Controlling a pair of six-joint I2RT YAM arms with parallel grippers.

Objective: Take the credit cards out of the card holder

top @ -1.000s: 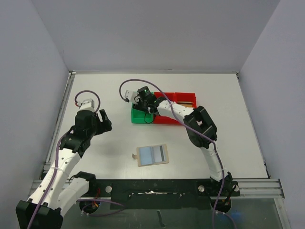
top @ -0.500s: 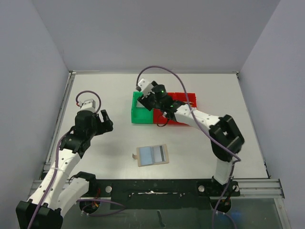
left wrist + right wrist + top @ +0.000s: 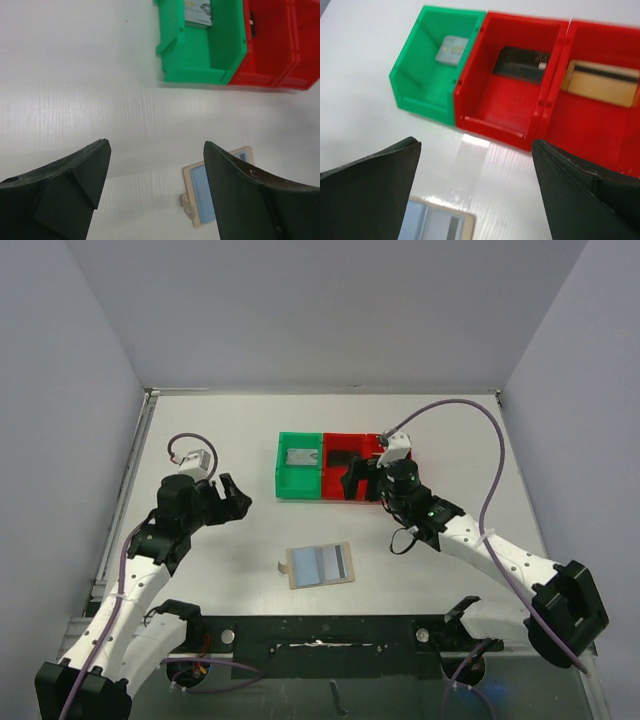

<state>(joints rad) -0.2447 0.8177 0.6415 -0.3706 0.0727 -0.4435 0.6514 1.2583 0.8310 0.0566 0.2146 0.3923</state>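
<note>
The left hand (image 3: 233,496) hovers wide open and empty over the white tabletop (image 3: 200,430); right of it the tan folding card holder (image 3: 320,565) lies unfolded, light-blue pockets up. Farther back, the silver-grey credit card (image 3: 300,456) lies in the green plastic bin (image 3: 298,486), the black card (image 3: 522,64) and gold-orange card (image 3: 600,82) lie in two red bins (image 3: 492,127), and the right hand (image 3: 356,478) gapes empty by those.

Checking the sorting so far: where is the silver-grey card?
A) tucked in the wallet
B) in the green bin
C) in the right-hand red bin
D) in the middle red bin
B: the silver-grey card lies on the floor of the green bin.
</note>
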